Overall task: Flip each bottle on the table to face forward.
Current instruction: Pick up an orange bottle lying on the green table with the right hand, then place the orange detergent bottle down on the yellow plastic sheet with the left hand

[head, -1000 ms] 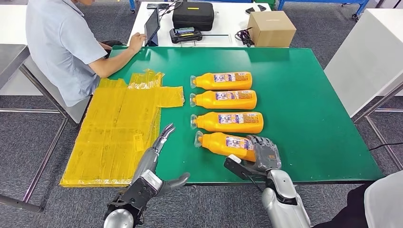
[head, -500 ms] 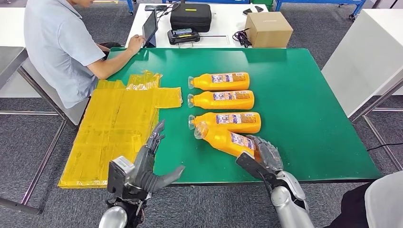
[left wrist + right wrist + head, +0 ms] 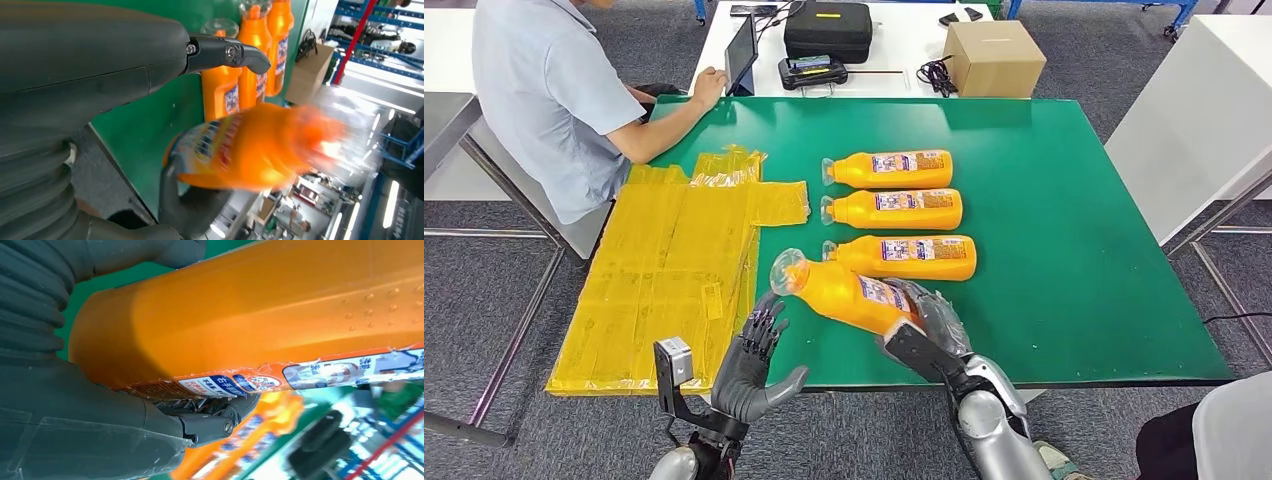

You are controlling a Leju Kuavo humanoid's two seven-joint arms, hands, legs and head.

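Three orange bottles (image 3: 892, 169) (image 3: 896, 209) (image 3: 904, 257) lie in a row on the green table (image 3: 1064, 240), clear caps to the left. My right hand (image 3: 929, 325) grips the base of another orange bottle (image 3: 849, 292), lifted off the table and tilted with its clear cap (image 3: 788, 271) up and to the left. The right wrist view has this bottle (image 3: 260, 315) close up against the hand (image 3: 100, 405). My left hand (image 3: 752, 362) is raised at the table's near edge, fingers spread, holding nothing, just below the cap. The left wrist view has the held bottle (image 3: 250, 145) blurred.
Yellow plastic sheets (image 3: 674, 270) cover the table's left part. A person (image 3: 554, 100) sits at the far left corner with an arm on the table. Behind stands a white table with a black case (image 3: 829, 30), a tablet (image 3: 742, 55) and a cardboard box (image 3: 994, 58).
My right hand has lifted the nearest bottle off the table and carried it left, cap tilted up. My left hand has come down below the cap, fingers spread.
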